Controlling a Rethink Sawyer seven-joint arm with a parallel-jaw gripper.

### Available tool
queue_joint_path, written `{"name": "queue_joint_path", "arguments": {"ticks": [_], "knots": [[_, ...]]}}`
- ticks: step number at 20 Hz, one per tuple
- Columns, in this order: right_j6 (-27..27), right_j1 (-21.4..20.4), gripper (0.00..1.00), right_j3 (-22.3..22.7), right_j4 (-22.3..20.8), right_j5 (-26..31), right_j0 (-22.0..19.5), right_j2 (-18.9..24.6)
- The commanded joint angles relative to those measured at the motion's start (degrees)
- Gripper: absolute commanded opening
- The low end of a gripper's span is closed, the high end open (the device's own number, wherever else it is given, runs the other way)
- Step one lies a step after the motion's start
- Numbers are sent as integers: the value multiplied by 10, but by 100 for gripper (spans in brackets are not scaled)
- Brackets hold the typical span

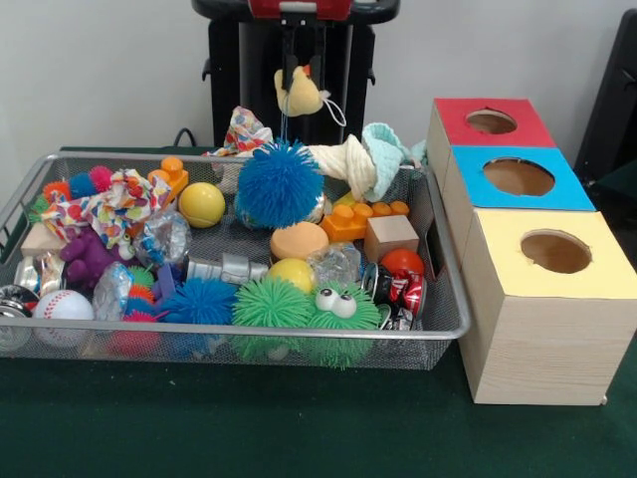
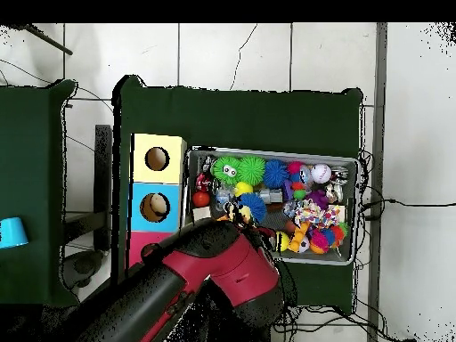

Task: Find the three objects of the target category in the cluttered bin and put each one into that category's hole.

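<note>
Bin (image 1: 438,249) of toys sits just left of the boxes (image 1: 542,299).

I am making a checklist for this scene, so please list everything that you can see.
tables: two, green, one under bin and boxes, one off to the side
bin: one, wire mesh, on table
red box, blue box, yellow box: one each, one hole each, in a row beside bin
blue spiky balls: two, bin's middle and front left
green spiky balls: two, bin's front; one has eyes
yellow balls: two, one left of middle blue spiky ball, one in bin's front middle
baseball: one, white, front left corner
cubes: two, wood, bin's right part and left end
other toys: many, mixed colours, in bin
plush: one, yellow, above bin
claw: one, black, shut on plush
arm: one, red and black
</note>
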Motion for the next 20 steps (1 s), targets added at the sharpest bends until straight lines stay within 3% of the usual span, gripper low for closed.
{"name": "queue_joint_path", "arguments": {"ticks": [1,20], "knots": [[12,-5,0,8,55,32,-17,108],[146,24,0,8,44,19,32,99]]}}
